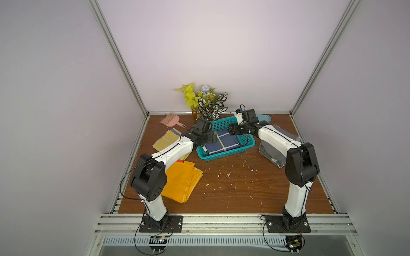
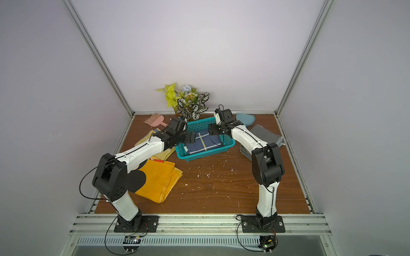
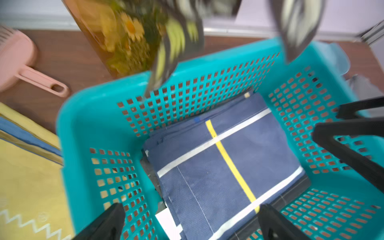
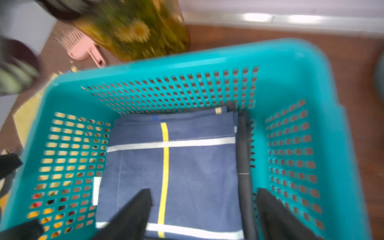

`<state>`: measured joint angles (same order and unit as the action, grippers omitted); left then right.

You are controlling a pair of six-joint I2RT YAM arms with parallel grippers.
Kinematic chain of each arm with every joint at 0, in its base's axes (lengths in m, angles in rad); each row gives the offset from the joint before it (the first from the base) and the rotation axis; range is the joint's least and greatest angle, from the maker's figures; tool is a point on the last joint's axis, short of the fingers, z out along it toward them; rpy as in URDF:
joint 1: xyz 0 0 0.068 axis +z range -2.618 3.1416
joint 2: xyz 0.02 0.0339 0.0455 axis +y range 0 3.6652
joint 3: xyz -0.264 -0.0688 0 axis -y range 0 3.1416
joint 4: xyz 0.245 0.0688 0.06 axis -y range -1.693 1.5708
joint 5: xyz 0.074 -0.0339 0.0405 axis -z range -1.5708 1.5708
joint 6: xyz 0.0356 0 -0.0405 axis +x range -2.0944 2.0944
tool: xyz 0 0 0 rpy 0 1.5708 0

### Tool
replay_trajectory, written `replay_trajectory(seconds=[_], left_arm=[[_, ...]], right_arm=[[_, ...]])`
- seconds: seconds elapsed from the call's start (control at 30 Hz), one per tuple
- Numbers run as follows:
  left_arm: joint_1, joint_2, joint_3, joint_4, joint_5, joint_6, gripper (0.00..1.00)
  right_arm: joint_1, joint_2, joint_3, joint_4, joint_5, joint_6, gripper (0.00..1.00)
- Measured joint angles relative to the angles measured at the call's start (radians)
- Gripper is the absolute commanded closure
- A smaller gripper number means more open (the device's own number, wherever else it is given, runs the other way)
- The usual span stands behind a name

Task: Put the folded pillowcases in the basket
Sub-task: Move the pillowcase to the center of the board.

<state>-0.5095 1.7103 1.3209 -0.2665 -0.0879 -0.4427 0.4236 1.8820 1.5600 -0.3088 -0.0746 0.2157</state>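
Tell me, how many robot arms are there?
2. The left arm reaches over the basket's left end, the right arm over its right end. None looks hidden.

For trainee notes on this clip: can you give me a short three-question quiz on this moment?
1. True or false: the folded pillowcase lies inside the basket.
2. The left gripper and the right gripper are both: A) open B) shut on the pillowcase C) shut on the basket rim.
3. Fill in: the single stripe crossing the pillowcase's white stripes is ___.
Key: 1 true; 2 A; 3 yellow.
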Motion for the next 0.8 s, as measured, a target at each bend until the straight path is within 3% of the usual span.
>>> replay_trajectory(seconds=[0.17, 0.3, 0.5, 0.8], left_arm=[[0.0, -0.114, -0.029, 0.02, 0.0, -0.018, 0.0], [0.0, -0.188, -0.117, 0.04, 0.0, -0.039, 0.0], [0.021, -0.208, -0.297, 0.055, 0.002, -0.087, 0.0], [0.125, -0.183, -0.37, 0.11, 0.071, -0.13, 0.0]], right_arm=[[-0.032, -0.247, -0.164, 0.022, 0.117, -0.01, 0.01], [-0.153, -0.343, -0.304, 0.029, 0.171, -0.004, 0.01], [-0.33, -0.307, -0.45, 0.006, 0.178, 0.039, 0.02], [-0.352, -0.177, -0.423, -0.002, 0.141, 0.037, 0.09]])
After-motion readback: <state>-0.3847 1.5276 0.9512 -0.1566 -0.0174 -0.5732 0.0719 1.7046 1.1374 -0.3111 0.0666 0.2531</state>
